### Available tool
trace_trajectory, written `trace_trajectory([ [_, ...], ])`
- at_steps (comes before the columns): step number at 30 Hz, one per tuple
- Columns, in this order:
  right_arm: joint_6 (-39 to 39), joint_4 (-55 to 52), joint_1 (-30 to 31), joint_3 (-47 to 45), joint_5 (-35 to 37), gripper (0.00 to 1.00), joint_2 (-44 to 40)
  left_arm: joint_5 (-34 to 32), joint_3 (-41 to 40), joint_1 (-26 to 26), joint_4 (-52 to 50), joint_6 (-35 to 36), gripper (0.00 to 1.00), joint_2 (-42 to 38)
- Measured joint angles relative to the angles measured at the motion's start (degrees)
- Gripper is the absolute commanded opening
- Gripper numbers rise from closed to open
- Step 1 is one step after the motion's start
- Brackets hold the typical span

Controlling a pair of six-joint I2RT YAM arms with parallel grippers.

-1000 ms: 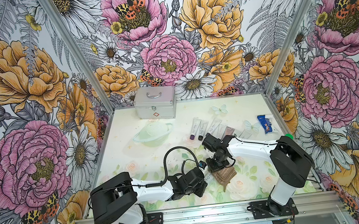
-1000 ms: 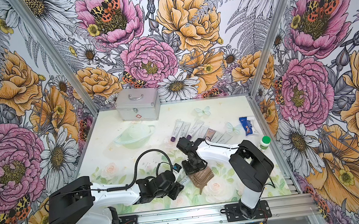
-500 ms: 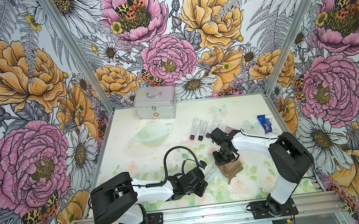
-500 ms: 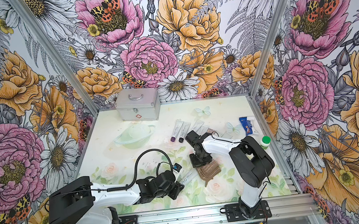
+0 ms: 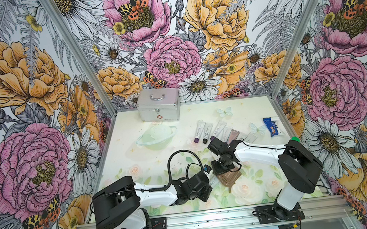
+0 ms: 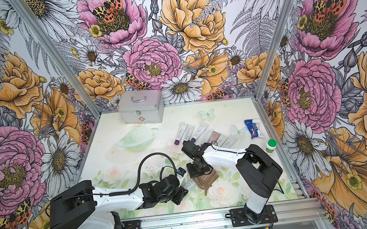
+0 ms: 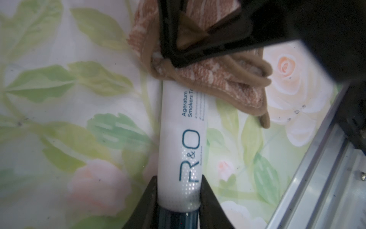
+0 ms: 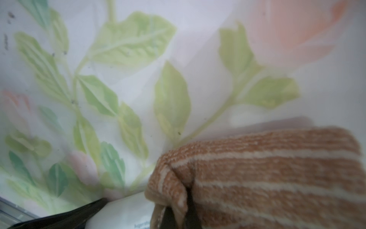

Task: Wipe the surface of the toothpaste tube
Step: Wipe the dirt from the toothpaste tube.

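The left pincer (image 7: 179, 183) is closed narrowly on the shoulder of the white toothpaste tube (image 7: 184, 123), just ahead of its dark cap. The tube lies flat on the desk (image 7: 59, 99) and runs straight out from between the fingers. That grip looks meant to pin the tube so it neither rolls nor slides under rubbing. At the tube's far end from the left pincer, the right pincer (image 8: 179, 216) points down and is clamped tight on a folded brown striped cloth (image 7: 223, 87). The cloth bunches beneath its fingers and drapes across the tube, so the fabric rather than the hard tips meets the plastic. Between the two pincers the printed middle of the tube lies bare. This reads as a wiping stroke under way, with that bare stretch towards the left pincer left to cover. The part under the left fingers probably cannot be reached without a regrip. Pressing too hard may squeeze or buckle the soft tube.
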Motion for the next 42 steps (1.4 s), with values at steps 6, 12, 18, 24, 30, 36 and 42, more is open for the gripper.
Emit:
trace_trajectory([
  [6,0.98,3.13,-0.74,-2.54,-1.57,0.00,-1.27,0.04,0.00,-0.04,-0.39,0.00,0.27,-0.17],
  [12,0.92,4.87,-4.17,-4.42,-4.81,0.00,-2.23,0.02,0.00,-0.04,-0.26,-0.42,0.27,-0.17],
  [18,0.52,5.25,-9.25,-6.93,-4.04,0.00,-4.52,-0.44,-0.66,-0.04,0.57,-0.90,0.27,-0.79],
  [24,0.26,3.67,-10.67,-7.80,-1.70,0.00,-5.27,-1.09,-1.36,-0.31,0.50,-0.92,0.27,-1.53],
  [30,0.70,3.32,-7.54,-7.39,0.94,0.00,-5.38,-1.27,-1.36,-0.61,-0.15,-0.92,0.27,-1.53],
  [36,3.67,2.93,-1.42,-6.95,2.38,0.00,-6.51,-1.25,-1.33,-0.68,-0.39,-0.90,0.27,-1.53],
  [42,5.53,2.97,1.86,-6.95,1.62,0.00,-6.95,-1.27,-1.29,-0.68,-0.46,-0.90,0.27,-1.51],
])
